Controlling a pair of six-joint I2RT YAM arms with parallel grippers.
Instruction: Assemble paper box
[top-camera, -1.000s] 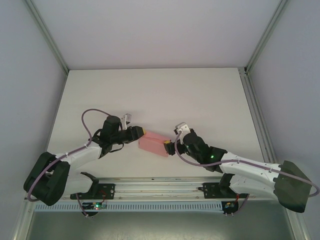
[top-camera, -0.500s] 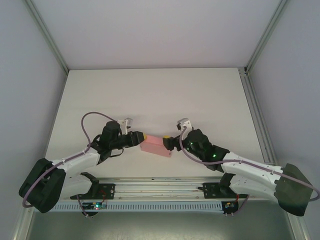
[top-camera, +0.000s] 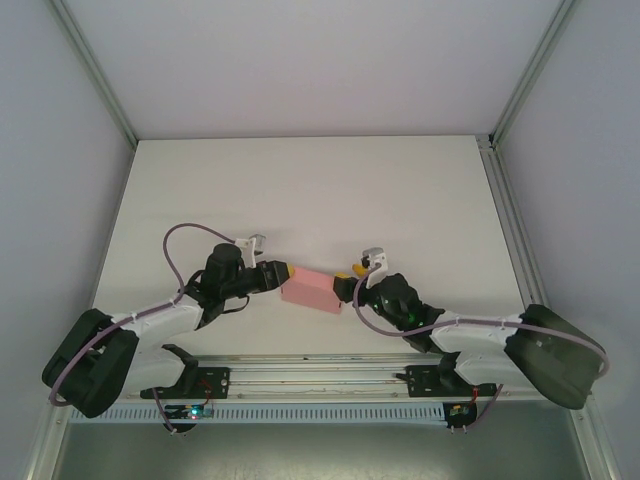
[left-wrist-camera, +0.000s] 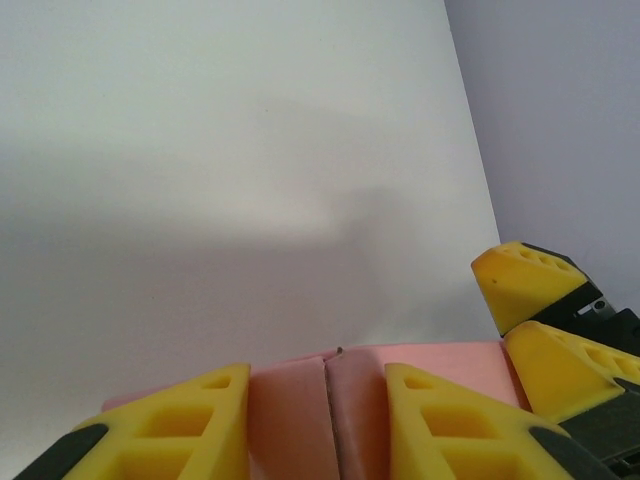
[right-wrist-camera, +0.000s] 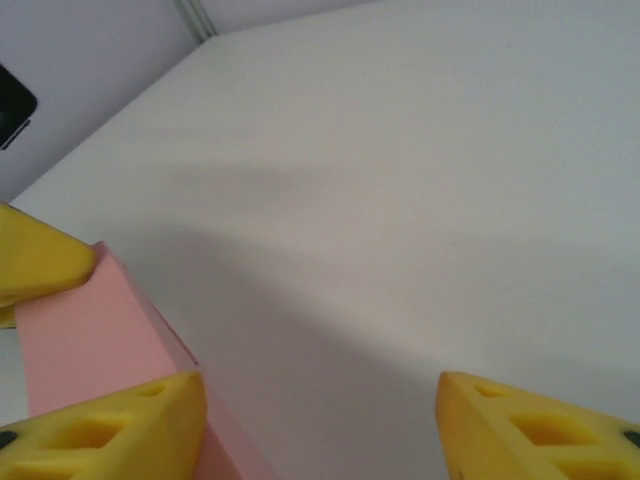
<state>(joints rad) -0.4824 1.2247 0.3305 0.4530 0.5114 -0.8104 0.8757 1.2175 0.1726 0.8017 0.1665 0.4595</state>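
The pink paper box (top-camera: 312, 291) is held up as a small folded rectangular box above the white table (top-camera: 300, 190), near the front edge between both arms. My left gripper (top-camera: 284, 272) is at its left end. In the left wrist view my left gripper (left-wrist-camera: 318, 385) has the box end (left-wrist-camera: 290, 410) filling the gap between its yellow fingers, a seam running down the middle. My right gripper (top-camera: 350, 283) is at the box's right end. In the right wrist view my right gripper (right-wrist-camera: 320, 400) stands wide open over bare table, with the box (right-wrist-camera: 85, 340) beside its left finger.
The right gripper's yellow fingers (left-wrist-camera: 535, 295) show at the right of the left wrist view, touching the box's far end. A metal rail (top-camera: 310, 375) runs along the near edge by the arm bases. Grey walls enclose the table on three sides.
The right arm has folded in closer to its base, its gripper staying at the box's right end. The left gripper has shifted slightly down and left. The box has barely moved.
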